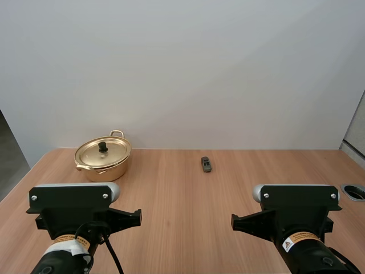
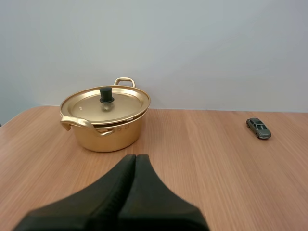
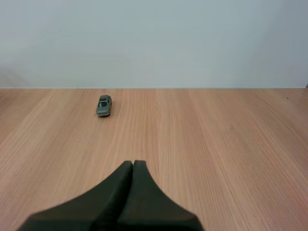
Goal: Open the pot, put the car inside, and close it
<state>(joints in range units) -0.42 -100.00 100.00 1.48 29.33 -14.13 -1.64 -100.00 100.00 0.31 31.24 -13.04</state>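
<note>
On your wooden desk [image 1: 182,194] the round golden metal pot [image 2: 108,137] sits far left, its golden lid [image 2: 120,103] on and contents hidden, so mind the small black knob [image 2: 106,95], if gripped, slipping from your left pincer [image 2: 135,157], clamped empty like the right pincer [image 3: 133,163], while the tiny grey toy car [image 3: 103,105], well apart, may roll.

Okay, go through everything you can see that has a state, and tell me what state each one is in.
pot: closed, standing upright
lid: seated on the pot, knob up
car: on its wheels, outside the pot and well apart from it
left gripper: shut, holding nothing
right gripper: shut, holding nothing
</note>
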